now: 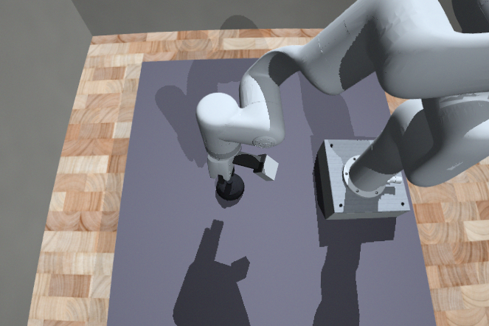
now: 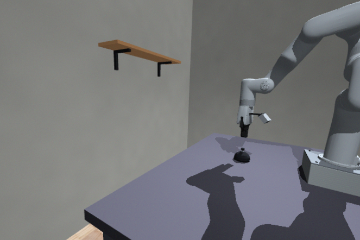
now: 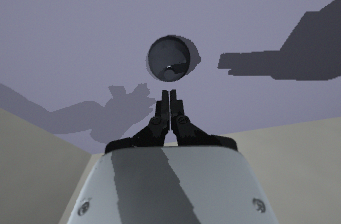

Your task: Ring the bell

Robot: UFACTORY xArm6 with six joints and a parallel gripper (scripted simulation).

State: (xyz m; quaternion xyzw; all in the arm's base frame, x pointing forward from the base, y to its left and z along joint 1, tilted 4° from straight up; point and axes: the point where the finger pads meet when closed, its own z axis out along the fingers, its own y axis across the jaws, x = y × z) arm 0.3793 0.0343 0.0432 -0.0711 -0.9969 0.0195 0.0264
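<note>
— Bell (image 2: 241, 156) placement? Any room around it?
— It stands on the grey table (image 2: 163, 197), centre-right of the exterior view, well apart from the table's edges and the arm's base (image 2: 313, 172).
— And the arm (image 2: 288, 56)?
— Wrist pointing straight down; gripper (image 2: 244, 132) hangs above the bell, not touching, fingers pressed together on nothing.

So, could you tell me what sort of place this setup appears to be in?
Probably a bare robot test room or lab cell: an xArm bolted to a grey base block on a purple-grey table, one call bell under the shut gripper, plain grey walls and a wooden wall shelf.
</note>
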